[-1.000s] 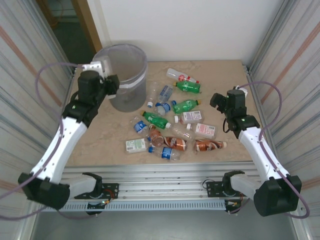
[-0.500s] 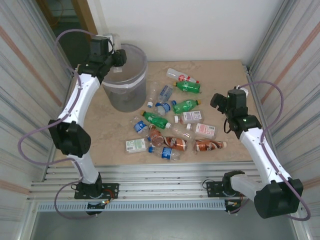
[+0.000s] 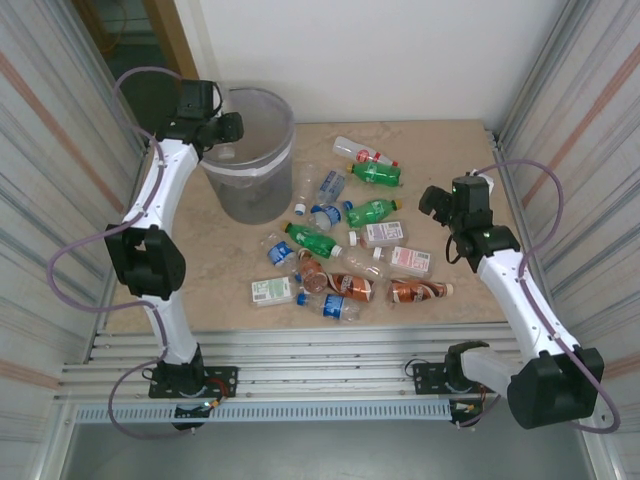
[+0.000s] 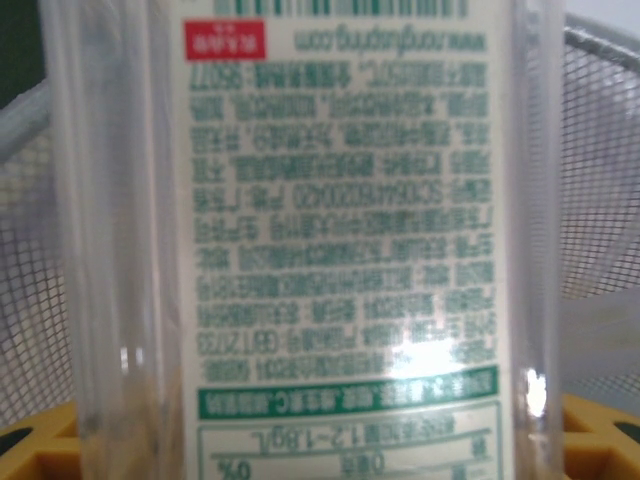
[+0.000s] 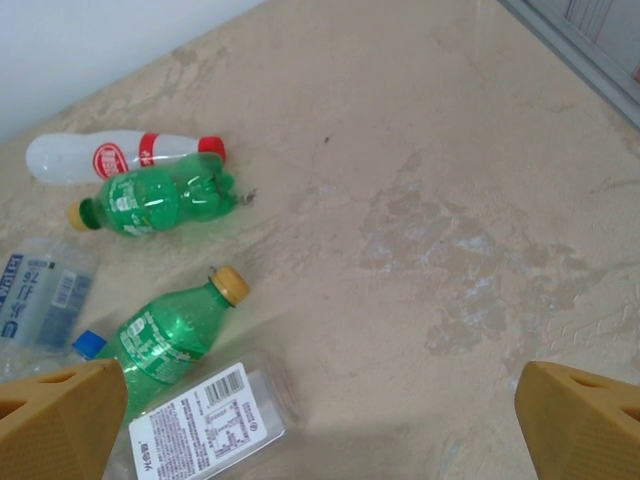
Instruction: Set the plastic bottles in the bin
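We're at the far left corner of the bench (image 3: 455, 150), where the bin (image 3: 262, 195) stands. The left tool (image 3: 224, 130) hangs over the left side of its rim. From the left wrist we get a clear bottle (image 4: 340, 250) with a white label in green print and a small red patch. It sits upright between the yellow fingers (image 4: 40, 440), and the tool is clamped on it. The grey mesh of the bin's wall shows behind the bottle on both sides.

The other plastic bottles (image 3: 340, 250) lie scattered across the middle of the bench, between the bin and the right arm. The right tool (image 5: 320, 430) is poised above the right side of the bench with its fingers spread wide apart over bare marbled surface.

From its wrist camera we pick out a white bottle (image 5: 110, 157) with a red cap, touching a green bottle (image 5: 155, 200) just beside it. Nearer lies a second green bottle (image 5: 170, 335) with an orange cap. A flattened clear bottle with a barcode label (image 5: 205, 425) lies close to the left fingertip.
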`<action>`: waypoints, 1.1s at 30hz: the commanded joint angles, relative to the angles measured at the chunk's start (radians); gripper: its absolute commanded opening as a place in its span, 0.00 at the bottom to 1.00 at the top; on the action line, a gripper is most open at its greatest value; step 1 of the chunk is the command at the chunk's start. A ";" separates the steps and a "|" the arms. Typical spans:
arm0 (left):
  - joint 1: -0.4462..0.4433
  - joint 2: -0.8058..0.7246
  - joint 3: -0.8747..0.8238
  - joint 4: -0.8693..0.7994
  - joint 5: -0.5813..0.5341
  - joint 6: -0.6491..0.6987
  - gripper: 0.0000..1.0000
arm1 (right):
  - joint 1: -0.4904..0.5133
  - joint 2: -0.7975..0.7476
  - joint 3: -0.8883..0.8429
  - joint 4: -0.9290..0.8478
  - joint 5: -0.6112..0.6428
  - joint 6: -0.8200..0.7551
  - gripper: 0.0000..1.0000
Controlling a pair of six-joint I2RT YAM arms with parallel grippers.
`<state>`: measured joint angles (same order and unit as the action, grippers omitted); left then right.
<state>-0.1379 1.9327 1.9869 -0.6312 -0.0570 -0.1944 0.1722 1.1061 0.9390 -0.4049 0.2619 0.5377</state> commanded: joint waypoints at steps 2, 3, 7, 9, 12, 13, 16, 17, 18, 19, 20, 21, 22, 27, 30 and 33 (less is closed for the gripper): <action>0.006 0.024 -0.010 -0.012 -0.032 0.022 0.48 | 0.009 0.023 0.039 -0.015 -0.006 0.034 0.98; 0.007 0.031 -0.011 -0.012 -0.035 0.020 0.49 | 0.009 0.027 0.040 -0.019 -0.004 0.037 0.98; 0.009 0.049 -0.007 -0.013 -0.029 0.012 0.55 | 0.010 0.038 0.040 -0.021 -0.030 0.019 0.98; 0.011 0.055 -0.002 -0.013 -0.023 0.005 0.60 | 0.011 0.039 0.045 -0.025 -0.030 0.014 0.98; 0.011 0.055 0.008 -0.012 -0.012 -0.002 0.66 | 0.012 0.054 0.063 -0.045 -0.029 0.007 0.98; 0.011 0.054 0.011 -0.012 -0.007 -0.002 0.68 | 0.010 0.058 0.067 -0.050 -0.030 0.006 0.98; 0.011 0.047 0.023 -0.007 0.006 0.000 0.75 | 0.012 0.070 0.071 -0.055 -0.037 0.003 0.98; 0.011 0.046 0.029 -0.009 0.007 0.001 0.76 | 0.011 0.074 0.072 -0.054 -0.036 0.003 0.98; 0.010 0.043 0.035 -0.011 0.006 0.002 0.80 | 0.011 0.076 0.073 -0.054 -0.038 0.003 0.98; 0.010 0.042 0.041 -0.014 0.003 0.004 0.83 | 0.011 0.079 0.073 -0.054 -0.041 0.001 0.98; 0.010 0.039 0.045 -0.018 0.000 0.005 0.85 | 0.011 0.081 0.074 -0.054 -0.040 0.001 0.98; 0.010 0.033 0.048 -0.019 -0.001 0.007 0.87 | 0.011 0.082 0.076 -0.056 -0.041 0.002 0.98; 0.011 0.026 0.048 -0.019 -0.001 0.009 0.88 | 0.011 0.081 0.075 -0.055 -0.040 0.003 0.98; 0.011 -0.028 0.014 -0.009 0.054 0.017 0.91 | 0.012 0.074 0.079 -0.061 -0.024 0.005 0.98; 0.011 -0.069 -0.028 0.017 0.107 0.010 0.95 | 0.012 0.069 0.077 -0.063 -0.014 0.005 0.98; 0.009 -0.125 -0.092 0.064 0.131 -0.004 0.96 | 0.011 0.065 0.077 -0.063 -0.010 0.006 0.98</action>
<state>-0.1364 1.8908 1.9358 -0.6170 0.0185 -0.1963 0.1776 1.1835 0.9859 -0.4511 0.2329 0.5461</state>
